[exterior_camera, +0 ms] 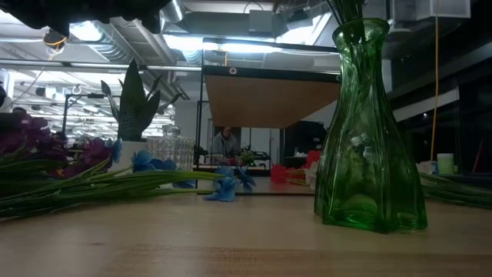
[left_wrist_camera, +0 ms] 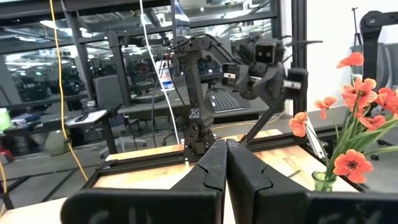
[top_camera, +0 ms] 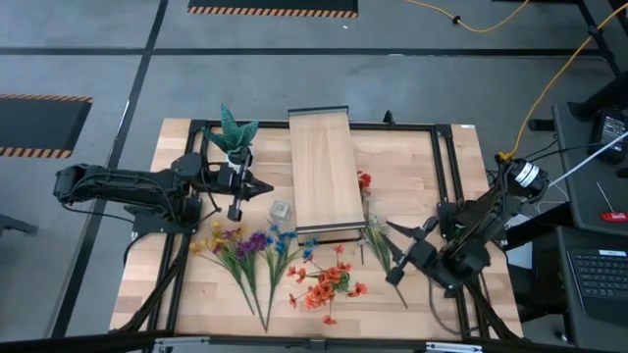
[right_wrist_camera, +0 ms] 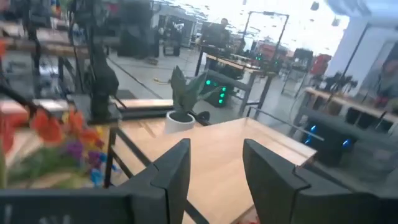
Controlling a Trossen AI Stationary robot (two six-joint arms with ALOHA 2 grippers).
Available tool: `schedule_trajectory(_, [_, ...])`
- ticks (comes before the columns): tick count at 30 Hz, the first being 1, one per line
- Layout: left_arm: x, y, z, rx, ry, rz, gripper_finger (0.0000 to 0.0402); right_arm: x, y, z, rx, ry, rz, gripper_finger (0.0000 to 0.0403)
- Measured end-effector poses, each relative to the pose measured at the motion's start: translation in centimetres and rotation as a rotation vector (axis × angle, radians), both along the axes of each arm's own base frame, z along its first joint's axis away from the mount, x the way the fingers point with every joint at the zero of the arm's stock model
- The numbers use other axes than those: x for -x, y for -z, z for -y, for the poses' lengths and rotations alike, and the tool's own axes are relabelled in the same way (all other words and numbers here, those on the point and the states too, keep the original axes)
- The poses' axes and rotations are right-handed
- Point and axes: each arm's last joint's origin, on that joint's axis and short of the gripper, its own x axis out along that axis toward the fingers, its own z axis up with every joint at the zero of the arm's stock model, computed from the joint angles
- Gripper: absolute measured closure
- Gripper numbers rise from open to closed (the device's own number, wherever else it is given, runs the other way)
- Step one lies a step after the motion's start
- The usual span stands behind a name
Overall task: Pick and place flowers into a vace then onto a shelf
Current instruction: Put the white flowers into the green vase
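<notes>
The shelf [top_camera: 322,172], a pale wood platform, stands mid-table and also shows in the right wrist view [right_wrist_camera: 230,149]. A green glass vase [exterior_camera: 369,138] stands upright in front of its near edge and holds red-orange flowers [left_wrist_camera: 357,124] with stems in its neck. More flowers lie flat on the near table: a yellow, purple and blue bunch [top_camera: 250,243]. My left gripper [top_camera: 265,185] hovers left of the shelf, shut and holding nothing [left_wrist_camera: 226,149]. My right gripper [top_camera: 392,251] is just right of the vase, open and holding nothing [right_wrist_camera: 214,168].
A spiky green plant in a white pot [top_camera: 234,137] stands at the far left of the shelf. A small clear glass vase [top_camera: 281,210] sits between my left gripper and the shelf. A black frame [top_camera: 446,157] runs around the tabletop. Bare wood shows near the front edge.
</notes>
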Motion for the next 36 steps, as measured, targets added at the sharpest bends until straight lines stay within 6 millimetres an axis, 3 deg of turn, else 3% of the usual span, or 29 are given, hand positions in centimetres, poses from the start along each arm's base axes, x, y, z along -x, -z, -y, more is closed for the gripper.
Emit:
schedule_trajectory(4, [0.0,0.0,0.0,0.0,0.0,0.0,0.0398,-0.4,0.5,-0.1,0.052,0.009,-0.04,0.0257])
schedule_trajectory(9, [0.0,0.0,0.0,0.0,0.0,0.0,0.0398,-0.4,-0.5,0.9,0.125,0.032,-0.099,0.028])
schedule_trajectory(17, [0.0,0.0,0.0,-0.042,-0.006,0.005,0.0398,-1.6,-3.2,5.7,0.179,0.199,-0.169,0.0317])
schedule_trajectory(22, [0.0,0.0,0.0,-0.056,-0.008,0.01,0.0398,-1.0,-4.6,7.3,0.187,0.232,-0.182,0.0352])
schedule_trajectory(27, [0.0,0.0,0.0,-0.028,-0.003,0.003,0.0398,0.3,-4.9,6.2,0.21,0.161,-0.191,0.0397])
schedule_trajectory(36, [0.0,0.0,0.0,0.002,0.001,0.0,0.0398,3.8,-4.9,2.4,0.177,-0.069,-0.126,0.04])
